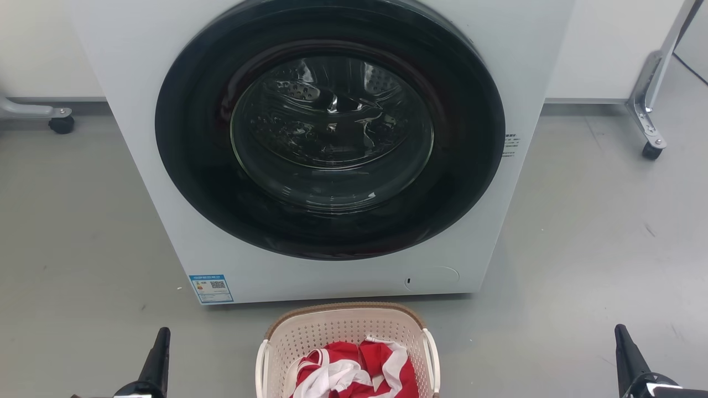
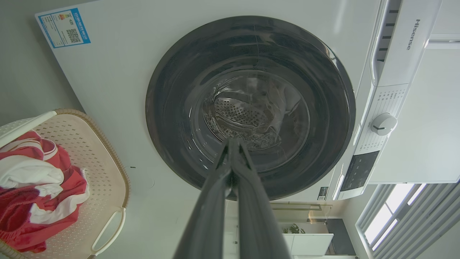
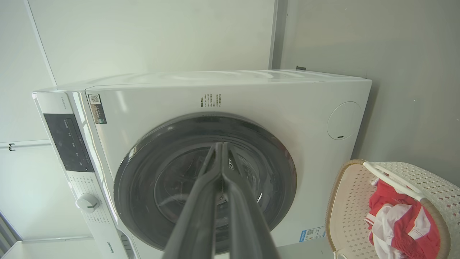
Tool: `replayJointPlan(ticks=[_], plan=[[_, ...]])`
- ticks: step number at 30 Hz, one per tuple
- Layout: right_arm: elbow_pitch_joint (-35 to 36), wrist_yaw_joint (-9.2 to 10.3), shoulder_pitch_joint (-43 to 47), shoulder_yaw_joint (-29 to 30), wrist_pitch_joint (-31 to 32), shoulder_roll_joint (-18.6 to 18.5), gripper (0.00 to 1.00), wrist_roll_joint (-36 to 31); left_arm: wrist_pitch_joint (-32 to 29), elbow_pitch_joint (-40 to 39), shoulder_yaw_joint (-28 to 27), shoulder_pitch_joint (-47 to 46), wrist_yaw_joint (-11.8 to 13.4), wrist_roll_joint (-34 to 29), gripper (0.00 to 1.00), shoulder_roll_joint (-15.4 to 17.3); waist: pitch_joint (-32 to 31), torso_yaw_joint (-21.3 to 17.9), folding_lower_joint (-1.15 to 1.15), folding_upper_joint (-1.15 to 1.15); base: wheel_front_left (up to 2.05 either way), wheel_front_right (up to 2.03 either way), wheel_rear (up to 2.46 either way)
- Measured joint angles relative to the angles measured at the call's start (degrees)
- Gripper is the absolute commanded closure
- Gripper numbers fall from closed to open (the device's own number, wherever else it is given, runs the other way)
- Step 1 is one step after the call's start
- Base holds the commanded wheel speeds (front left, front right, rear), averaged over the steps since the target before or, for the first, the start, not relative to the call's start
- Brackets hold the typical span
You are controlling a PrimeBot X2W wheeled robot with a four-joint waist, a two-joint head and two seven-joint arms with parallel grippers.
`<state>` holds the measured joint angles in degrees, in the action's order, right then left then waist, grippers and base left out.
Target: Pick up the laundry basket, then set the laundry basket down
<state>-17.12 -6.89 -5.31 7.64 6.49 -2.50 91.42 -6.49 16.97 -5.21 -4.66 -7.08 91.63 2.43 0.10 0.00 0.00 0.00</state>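
**Both tools idle and closed, basket on the floor between them**

The left tool [image 1: 163, 333] rises from the lower left corner of the head view as a slim dark spike, pointing up and leaning slightly inward. The right tool [image 1: 620, 330] mirrors it at the lower right corner. The two are well apart, one on each side of the laundry basket [image 1: 332, 331], and neither touches it. In each wrist view the tool's two long fingers run together and meet at a narrow tip, so both tools are closed with the fingers pressed against each other. Both point towards the washing machine [image 1: 127, 110].

The basket stands on the smooth grey floor [image 1: 72, 232], just in front of the machine's lower edge and centred under the door [image 1: 332, 127]. It is a rounded-rectangular cream plastic tub, its walls peppered with small perforations. A brown woven-look band runs round the rim, and a white loop handle [image 1: 432, 359] curves down each side. Inside lies a crumpled red and white garment [image 1: 354, 370].

The machine is a glossy white box. Its door is a wide dark ring round a bulging glass window, and a perforated metal drum shows behind the glass. A blue-bordered sticker [image 1: 211, 288] sits low on the front panel.
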Motion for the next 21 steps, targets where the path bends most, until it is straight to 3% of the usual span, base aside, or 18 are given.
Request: replayJointPlan(ticks=[21], plan=[[0.0, 0.0, 0.0, 0.0, 0.0, 0.0, 1.0, 0.0, 0.0, 0.0, 0.0, 0.0, 0.0, 0.0, 1.0, 0.0, 0.0, 0.0, 0.01, 0.0, 0.0, 0.0, 0.0]])
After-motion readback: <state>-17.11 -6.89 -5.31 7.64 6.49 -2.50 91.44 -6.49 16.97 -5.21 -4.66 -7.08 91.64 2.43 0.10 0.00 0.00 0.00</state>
